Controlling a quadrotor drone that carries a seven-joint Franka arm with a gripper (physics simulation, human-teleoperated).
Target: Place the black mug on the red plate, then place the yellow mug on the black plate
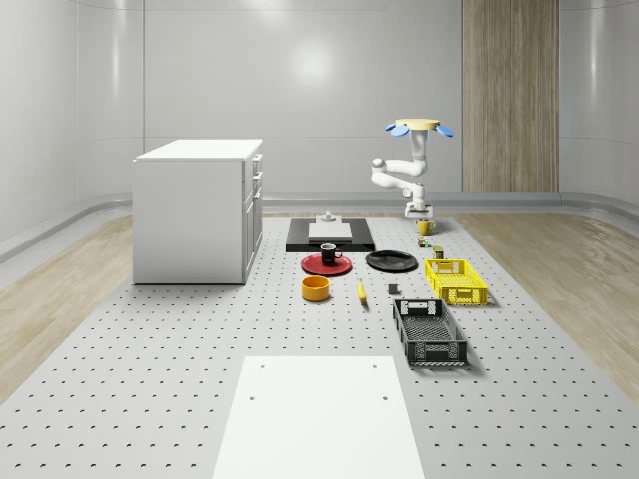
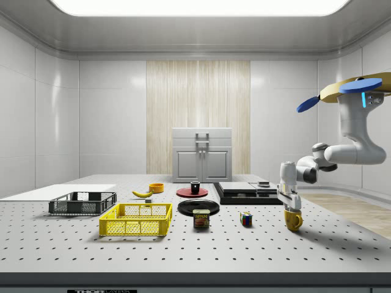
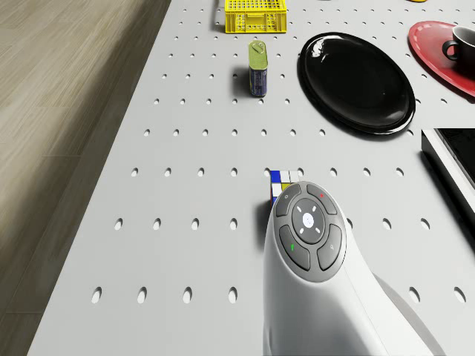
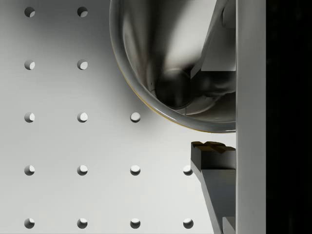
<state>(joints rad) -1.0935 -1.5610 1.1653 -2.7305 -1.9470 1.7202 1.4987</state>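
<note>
Glossy and grey inside, the round yellow ceramic mug (image 4: 180, 63) sits under my wrist, my hand (image 2: 291, 204) open around its rim, one finger inside the cup and one outside. I hover over the far corner of the perforated grey tabletop (image 1: 180, 349), at the side view's right, the mug standing on the surface. Well apart, the small black mug (image 1: 329, 253) stands on the flat red plate (image 1: 314, 265); that half is done. Left to do: carrying the yellow mug to the bare glossy black plate (image 3: 356, 81).
</note>
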